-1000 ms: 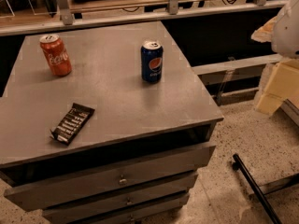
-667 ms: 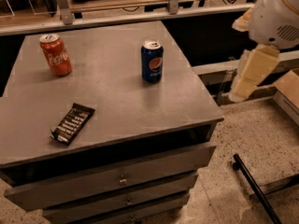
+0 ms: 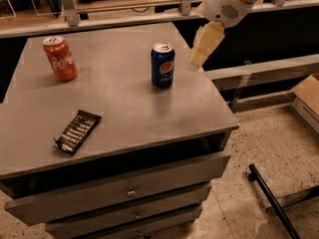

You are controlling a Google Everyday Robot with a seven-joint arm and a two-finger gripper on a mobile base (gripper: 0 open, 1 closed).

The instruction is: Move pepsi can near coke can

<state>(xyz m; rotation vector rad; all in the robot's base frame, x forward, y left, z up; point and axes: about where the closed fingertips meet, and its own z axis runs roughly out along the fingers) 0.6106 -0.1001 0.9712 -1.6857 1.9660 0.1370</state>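
Observation:
The pepsi can (image 3: 163,65) is dark blue with a silver top and stands upright right of centre on the grey cabinet top (image 3: 119,108). The coke can (image 3: 60,58) is red-orange with white script and stands upright at the far left of the top, well apart from the blue can. My gripper (image 3: 203,48) hangs from the white arm at the upper right, just right of the pepsi can and a little above the table's right edge. It holds nothing.
A dark snack bar wrapper (image 3: 77,131) lies at the front left of the cabinet top. Drawers with small knobs (image 3: 130,192) are below. A railing (image 3: 124,19) runs behind the table. A black bar (image 3: 273,203) lies on the speckled floor at the right.
My arm and gripper have swung in from the far right toward the pepsi can, now beside it. Both cans and the wrapper have not moved.

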